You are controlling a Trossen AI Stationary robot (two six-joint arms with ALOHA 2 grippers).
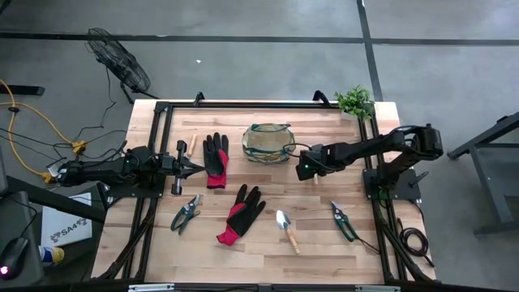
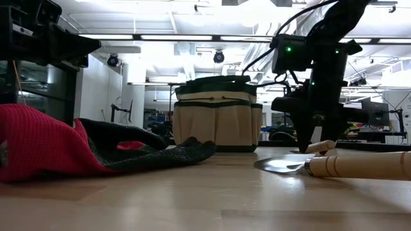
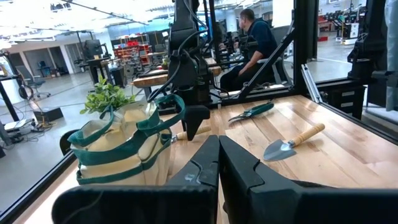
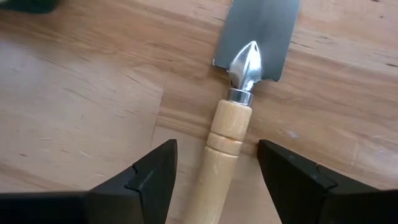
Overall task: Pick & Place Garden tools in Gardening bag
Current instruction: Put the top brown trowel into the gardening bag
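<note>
Wooden-handled trowel with a flat steel blade [image 4: 235, 121] lies on the pale plank table [image 1: 268, 182] right under your right claw [image 4: 217, 180]. The claw's 2 dark fingers [image 4: 155, 177] are spread wide, 1 on each side of the handle, and both are down at the table top. From above, that claw [image 1: 306, 169] sits just beside the olive-tan fabric gardening bag with dark green trim [image 1: 269, 143], on the side toward the green potted plant [image 1: 354, 100] at the table corner.

Nearer the front edge than the claw you have a second wooden-handled trowel [image 1: 286, 229], a pair of green-handled pruners [image 1: 343, 221] and a black-and-red glove [image 1: 241, 212]. Beyond the bag from the right claw lies a second black-and-red glove [image 1: 216, 160], and past it a small wooden-handled tool [image 1: 192, 146] whose head you cannot make out. Another pair of pruners [image 1: 186, 214] lies near the front on the left arm's side.

Your left claw [image 1: 188, 168] hovers just beside that second glove, pointing toward the bag, with its 2 fingers pressed together on nothing. Far beyond the table, a person in dark clothes [image 3: 252, 37] sits in the room.
</note>
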